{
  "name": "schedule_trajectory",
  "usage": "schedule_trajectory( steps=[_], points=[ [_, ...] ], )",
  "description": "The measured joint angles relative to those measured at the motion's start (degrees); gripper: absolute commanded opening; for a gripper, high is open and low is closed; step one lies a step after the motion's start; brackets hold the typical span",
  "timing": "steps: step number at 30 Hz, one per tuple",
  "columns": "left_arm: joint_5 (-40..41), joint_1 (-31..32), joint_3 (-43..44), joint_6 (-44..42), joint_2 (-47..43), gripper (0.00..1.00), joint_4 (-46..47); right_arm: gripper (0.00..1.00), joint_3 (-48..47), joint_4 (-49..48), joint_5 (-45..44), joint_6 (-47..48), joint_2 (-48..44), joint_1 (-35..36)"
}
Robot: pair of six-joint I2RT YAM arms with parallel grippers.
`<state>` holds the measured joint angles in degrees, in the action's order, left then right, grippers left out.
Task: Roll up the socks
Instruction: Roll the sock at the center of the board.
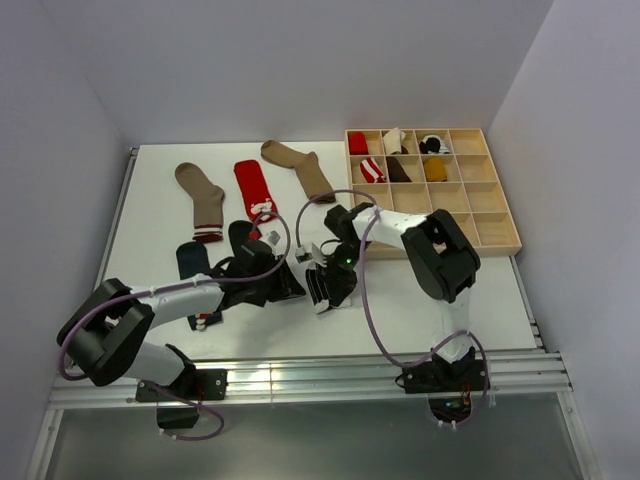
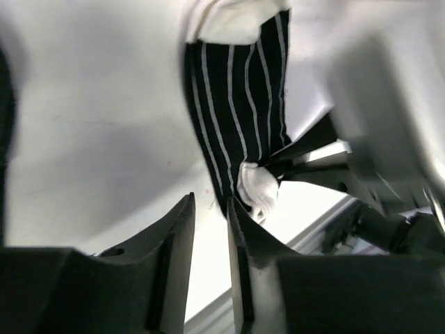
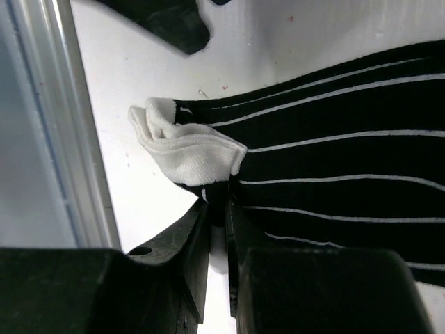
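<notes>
Top external view hid most of the striped sock (image 1: 322,290) beneath the two wrists, which crowded over it at the near middle of the table (image 1: 160,175); only a scrap of its banding showed there. Right wrist view cut the sock off at the right edge, and left wrist view was blurred down its right side, where the other arm was a grey smear.

The right gripper (image 3: 217,205) was pinched tight on the sock's black fabric just beside the bunched white toe. The left gripper (image 2: 208,203) stood with a narrow gap between its fingers, bare table showing through, its tips close to the sock's near end; whether they touched the cloth could not be told.

Flat across the far left lay three socks: a tan sock with a striped cuff (image 1: 200,198), one red sock (image 1: 253,188) and a plain tan sock (image 1: 300,168). One navy sock (image 1: 190,258) and one black sock (image 1: 240,235) were partly covered by the left arm. The wooden tray (image 1: 497,235) at far right had sixteen compartments, and six of them held rolled bundles (image 1: 435,168), all in the two far rows
</notes>
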<state>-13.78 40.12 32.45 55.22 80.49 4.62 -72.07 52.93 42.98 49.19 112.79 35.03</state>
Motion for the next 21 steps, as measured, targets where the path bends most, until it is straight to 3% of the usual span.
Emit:
schedule_trajectory(
  steps=[7,21],
  points=[
    [10.3,9.3,0.1,-4.9,-0.5,0.42,3.6,0.17,-6.4,8.3,3.4,0.2,6.8,-1.7],
    [21.2,19.4,1.6,-19.7,2.9,0.45,13.5,0.18,-11.3,15.0,4.9,0.3,11.3,-2.4]
  ],
)
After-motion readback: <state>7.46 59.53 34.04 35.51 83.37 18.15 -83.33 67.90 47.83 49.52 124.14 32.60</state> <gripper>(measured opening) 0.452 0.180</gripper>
